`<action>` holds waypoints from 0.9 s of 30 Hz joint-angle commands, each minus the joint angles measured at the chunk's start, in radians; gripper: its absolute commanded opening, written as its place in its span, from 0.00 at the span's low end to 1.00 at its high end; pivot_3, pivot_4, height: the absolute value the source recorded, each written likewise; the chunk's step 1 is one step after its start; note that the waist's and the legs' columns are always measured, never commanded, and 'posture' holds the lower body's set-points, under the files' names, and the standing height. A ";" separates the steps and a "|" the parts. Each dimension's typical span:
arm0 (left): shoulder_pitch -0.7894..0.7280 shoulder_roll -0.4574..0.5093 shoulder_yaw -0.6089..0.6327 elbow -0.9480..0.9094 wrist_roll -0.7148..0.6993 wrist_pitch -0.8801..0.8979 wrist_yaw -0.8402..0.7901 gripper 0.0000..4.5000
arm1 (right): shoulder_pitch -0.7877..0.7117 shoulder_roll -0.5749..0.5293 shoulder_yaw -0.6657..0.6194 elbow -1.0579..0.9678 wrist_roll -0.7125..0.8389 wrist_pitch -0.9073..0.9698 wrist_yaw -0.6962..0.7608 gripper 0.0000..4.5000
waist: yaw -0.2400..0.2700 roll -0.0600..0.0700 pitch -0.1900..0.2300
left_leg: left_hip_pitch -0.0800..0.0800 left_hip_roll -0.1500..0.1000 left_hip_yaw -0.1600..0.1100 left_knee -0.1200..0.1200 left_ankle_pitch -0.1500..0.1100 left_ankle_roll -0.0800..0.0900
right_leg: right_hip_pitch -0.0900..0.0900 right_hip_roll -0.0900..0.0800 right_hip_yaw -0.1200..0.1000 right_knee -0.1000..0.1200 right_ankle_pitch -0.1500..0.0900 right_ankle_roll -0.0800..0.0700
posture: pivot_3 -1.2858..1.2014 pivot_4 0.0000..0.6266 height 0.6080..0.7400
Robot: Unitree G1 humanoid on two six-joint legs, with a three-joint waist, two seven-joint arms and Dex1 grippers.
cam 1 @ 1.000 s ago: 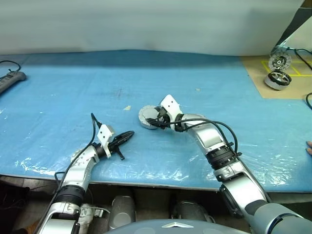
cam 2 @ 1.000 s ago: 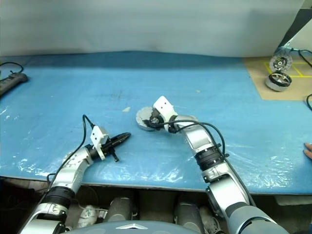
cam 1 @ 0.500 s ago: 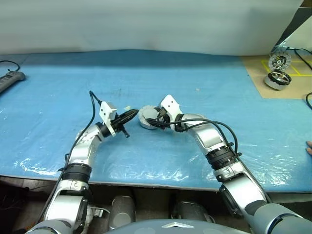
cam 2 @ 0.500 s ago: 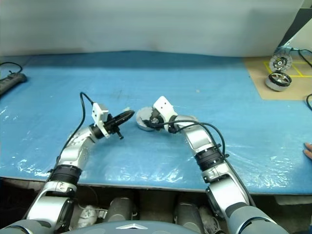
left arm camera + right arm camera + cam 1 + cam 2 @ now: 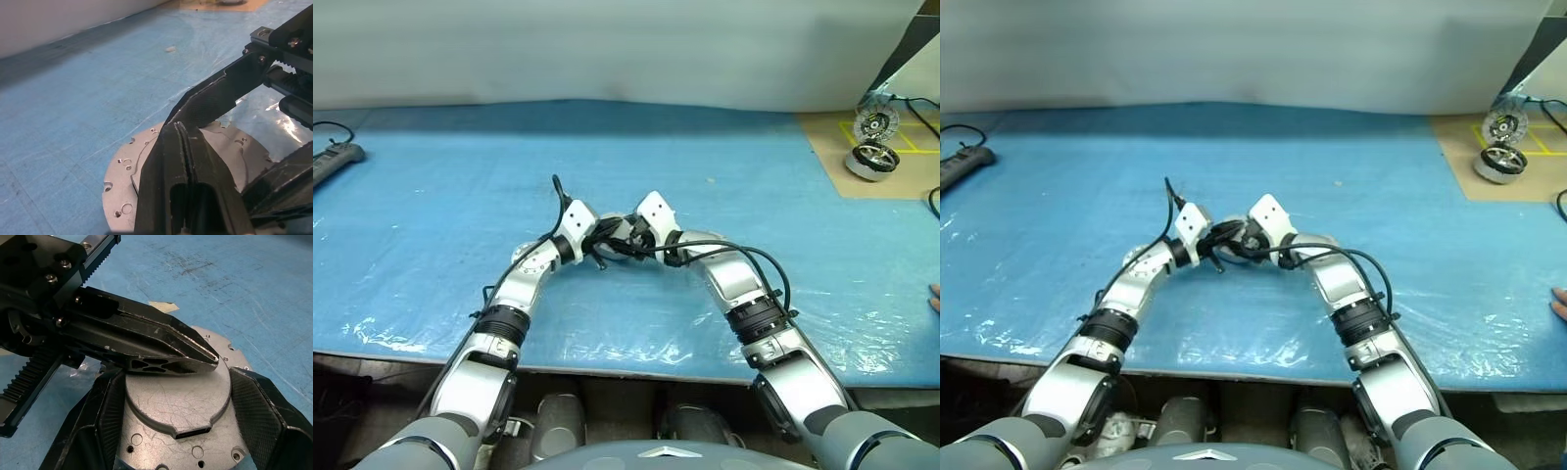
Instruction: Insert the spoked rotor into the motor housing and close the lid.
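Two grippers met: your right fingers [image 5: 254, 416] grasped the round silver-grey motor housing [image 5: 181, 396] to steady it, while clenched left fingers [image 5: 166, 350] pressed its top.

No text, label, brand, number or sign can be read anywhere; the yellow lines on the brown board [image 5: 886, 157] form no legible characters.
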 commanded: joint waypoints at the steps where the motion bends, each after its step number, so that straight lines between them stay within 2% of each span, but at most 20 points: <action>1: 0.016 0.033 -0.017 0.028 0.040 0.006 0.001 0.00 | 0.083 -0.028 0.013 0.076 -0.038 0.066 -0.027 0.66 | 0.002 -0.001 -0.001 | 0.000 0.000 0.000 0.000 0.000 0.000 | 0.000 0.000 0.000 0.000 0.000 0.000 | 0.52 0.24 1.00; 3: 0.016 0.038 -0.019 0.028 0.042 0.010 -0.001 0.00 | 0.087 -0.028 -0.001 0.066 -0.024 0.055 -0.023 0.66 | 0.005 -0.001 -0.002 | 0.000 0.000 0.000 -0.001 0.000 0.000 | 0.000 0.000 0.000 0.000 0.000 0.000 | 0.52 0.24 1.00; 7: 0.019 0.034 -0.014 0.006 0.019 0.034 -0.016 0.00 | 0.094 -0.034 -0.024 0.013 0.010 0.037 0.014 0.96 | 0.011 -0.002 -0.004 | 0.000 -0.001 0.000 -0.002 0.000 0.000 | 0.000 0.000 0.000 -0.002 0.000 0.001 | 0.52 0.24 1.00; 8: 0.019 0.032 -0.011 0.002 0.016 0.040 -0.016 0.00 | 0.093 -0.037 -0.023 0.000 -0.001 0.033 0.004 0.99 | 0.011 -0.003 -0.004 | 0.000 -0.001 0.000 -0.002 0.000 0.000 | 0.000 0.000 0.000 -0.002 0.000 0.001 | 0.52 0.24 1.00; 14: 0.008 0.008 0.001 -0.021 0.001 0.027 0.000 0.00 | 0.071 -0.079 -0.060 -0.097 0.029 -0.002 0.050 0.99 | 0.010 -0.003 -0.003 | -0.005 0.000 0.000 -0.003 0.000 0.000 | -0.005 0.000 0.000 -0.002 0.000 -0.001 | 0.52 0.24 1.00; 18: 0.009 0.009 -0.006 -0.022 0.002 0.022 -0.009 0.00 | 0.043 -0.080 -0.153 -0.192 0.154 0.043 0.098 0.99 | 0.010 -0.005 -0.001 | -0.013 -0.001 0.000 -0.003 0.000 0.000 | -0.012 0.000 0.000 -0.002 0.004 -0.006 | 0.52 0.24 1.00; 23: 0.017 0.015 -0.006 -0.029 0.000 0.029 -0.016 0.00 | 0.032 -0.123 -0.258 -0.312 0.297 0.197 0.130 0.99 | 0.010 -0.006 0.000 | -0.022 -0.001 0.000 -0.002 0.002 0.003 | -0.020 0.000 -0.001 0.000 0.005 -0.005 | 0.52 0.24 1.00; 27: 0.026 0.021 -0.002 -0.035 0.001 0.031 -0.012 0.00 | 0.073 -0.101 -0.407 -0.320 0.495 0.457 0.073 0.99 | 0.012 -0.006 0.000 | -0.021 0.000 0.000 -0.002 0.001 0.002 | -0.019 0.000 -0.002 0.000 0.004 -0.007 | 0.52 0.24 1.00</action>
